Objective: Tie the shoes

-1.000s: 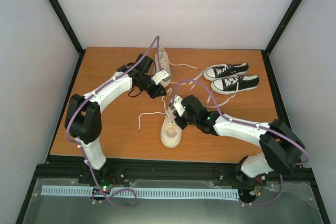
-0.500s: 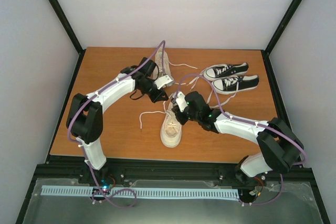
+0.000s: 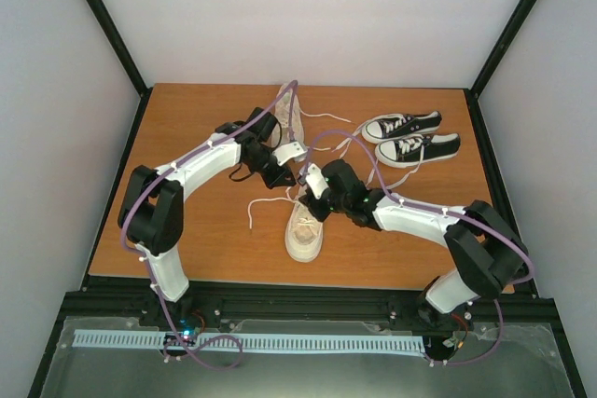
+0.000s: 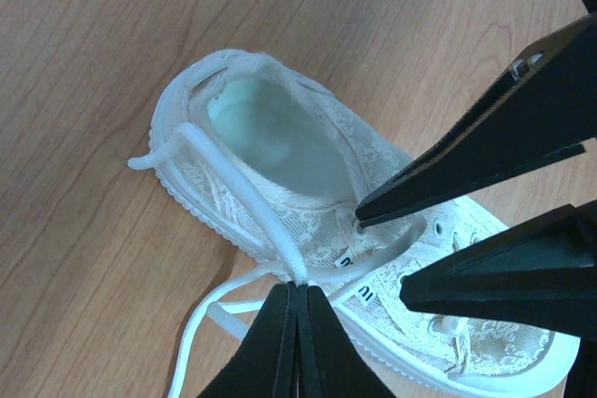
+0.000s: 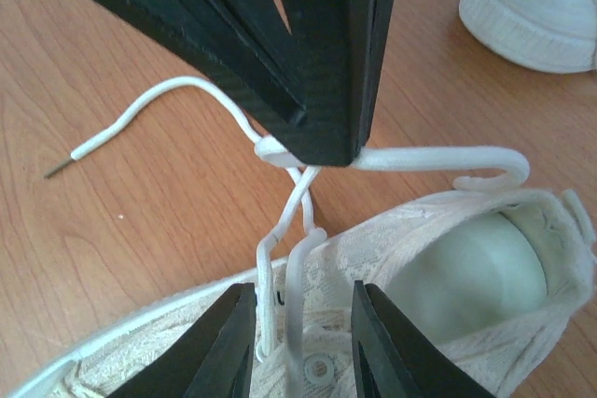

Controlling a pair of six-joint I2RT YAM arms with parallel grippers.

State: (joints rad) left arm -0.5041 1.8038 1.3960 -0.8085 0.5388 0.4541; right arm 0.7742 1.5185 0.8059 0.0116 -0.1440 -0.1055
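We see a wooden counter [image 3: 187, 118] bearing the near cream shoe [image 3: 303, 233] by its front edge, the far cream shoe [image 3: 293, 118] toward the back, two black sneakers [image 3: 415, 148] side by side at right, and a loose white lace [image 5: 187, 82] trailing over the wood.

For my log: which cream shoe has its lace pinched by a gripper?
The near cream shoe, lower in the top view: the left gripper is shut on its lace. The far cream shoe lies farther back.

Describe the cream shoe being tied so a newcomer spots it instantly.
On the wooden table, look centre, toward the near edge. The cream shoe lies there. Unlike its twin at the far edge and the black sneakers at far right, its lace is pinched in the left hand.
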